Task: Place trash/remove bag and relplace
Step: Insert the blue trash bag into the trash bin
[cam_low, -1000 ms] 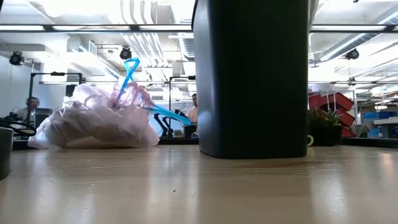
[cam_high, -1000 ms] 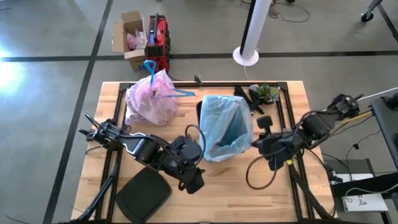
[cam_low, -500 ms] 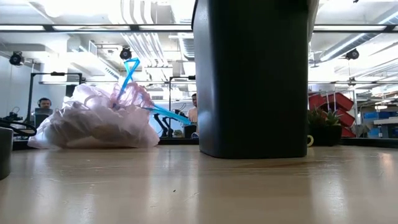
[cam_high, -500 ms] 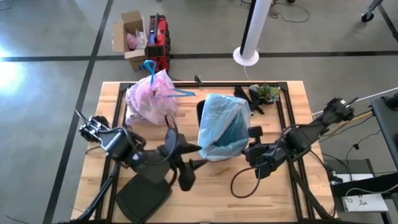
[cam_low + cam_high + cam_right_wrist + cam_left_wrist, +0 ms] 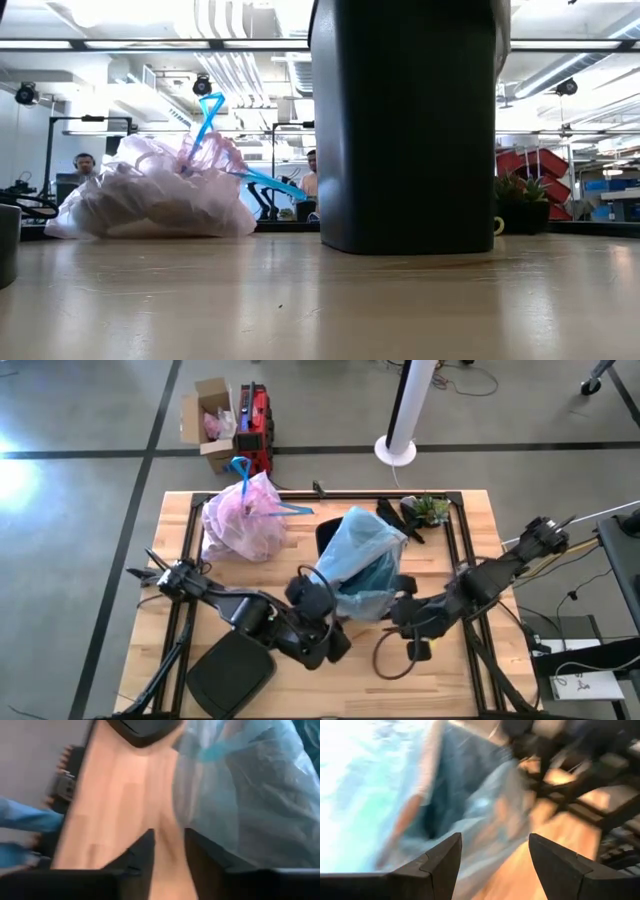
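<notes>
Two dark, near-black jointed arms are showing across the high view's lower half, with black cables looping beside them. The left gripper [image 5: 492,865] is showing two dark wedge-shaped fingers [image 5: 436,865].

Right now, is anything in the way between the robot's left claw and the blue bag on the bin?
Nothing visible. The left gripper is open right beside the light blue bag, with only bare table between them.

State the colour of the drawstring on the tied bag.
Blue: the drawstring loops above the pinkish-white bag, clearest in the low view.
</notes>
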You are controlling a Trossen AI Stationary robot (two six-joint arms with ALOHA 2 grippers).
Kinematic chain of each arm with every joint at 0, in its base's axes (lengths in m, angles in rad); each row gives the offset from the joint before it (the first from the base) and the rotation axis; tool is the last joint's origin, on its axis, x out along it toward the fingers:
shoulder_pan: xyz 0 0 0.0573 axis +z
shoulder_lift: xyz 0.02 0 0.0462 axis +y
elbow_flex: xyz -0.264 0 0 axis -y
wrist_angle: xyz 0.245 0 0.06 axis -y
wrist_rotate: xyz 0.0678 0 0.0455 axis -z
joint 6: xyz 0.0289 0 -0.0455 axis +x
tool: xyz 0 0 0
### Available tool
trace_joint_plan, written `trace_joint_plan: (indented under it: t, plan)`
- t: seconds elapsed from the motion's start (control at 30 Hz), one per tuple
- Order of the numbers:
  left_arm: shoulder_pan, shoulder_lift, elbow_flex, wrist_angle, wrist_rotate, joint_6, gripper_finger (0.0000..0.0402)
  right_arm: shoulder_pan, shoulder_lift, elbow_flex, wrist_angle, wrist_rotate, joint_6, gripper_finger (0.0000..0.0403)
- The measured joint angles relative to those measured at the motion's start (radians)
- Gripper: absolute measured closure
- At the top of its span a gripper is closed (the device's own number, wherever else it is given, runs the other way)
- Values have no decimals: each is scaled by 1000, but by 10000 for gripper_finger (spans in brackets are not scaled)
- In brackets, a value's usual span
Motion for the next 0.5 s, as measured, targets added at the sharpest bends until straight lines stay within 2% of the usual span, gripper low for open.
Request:
trace_joint_plan:
  t: [0.13, 0.27, 0.4, 0.5]
  plan:
    - [-6, -8, 0, -115, 7, -52, 184, 3, -81, 43, 5, -18, 54, 236]
    - [-9, -17, 1, -140, 12, -48, 184, -8, -164, 92, -1, 111, 15, 179]
    - [-6, -17, 1, -192, 28, -39, 184, -94, -209, 100, -137, 298, -93, 155]
    - [-4, -18, 1, -249, 29, -68, 184, -218, -212, 94, -255, 307, -175, 159]
